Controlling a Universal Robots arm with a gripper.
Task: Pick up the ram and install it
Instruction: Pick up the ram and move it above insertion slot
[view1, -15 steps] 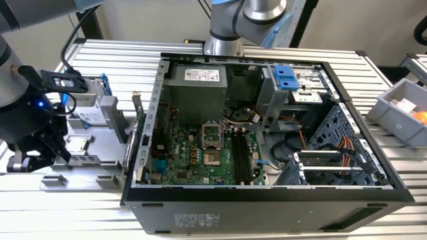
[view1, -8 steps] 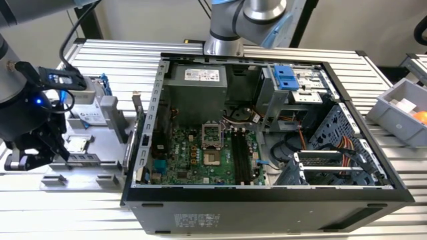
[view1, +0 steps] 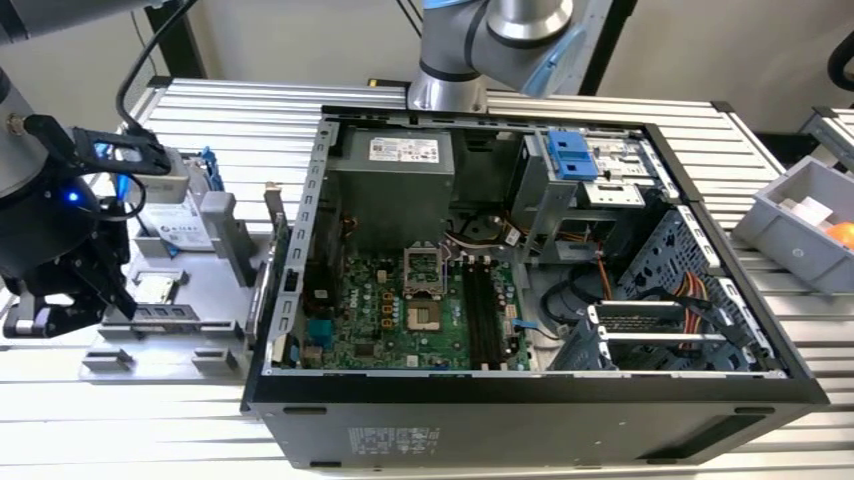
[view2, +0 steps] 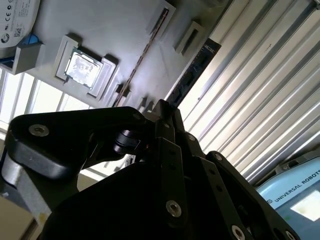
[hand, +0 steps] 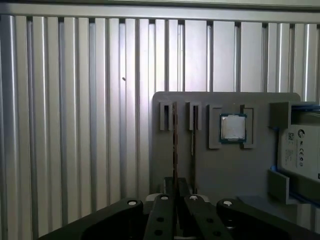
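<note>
First wrist view looks down past the gripper onto a grey tray lying on the ribbed metal desk. The ram hangs on edge from the gripper, above a slotted holder on that tray. It shows as a thin dark line that runs right in under the gripper's tip. A CPU sits in its pocket just beside the holders, and a hard drive lies further along the tray. The gripper is clamped on the ram.

In the exterior view the gripper hangs low over the tray at that view's left, well apart from the open case in the middle. The long black slots on the board inside look bare to me.

I'd put the job near its start. The gripper is at the ram, and the ram is lifted clear of its holder. It has not been carried to the case, and nothing has been installed.
</note>
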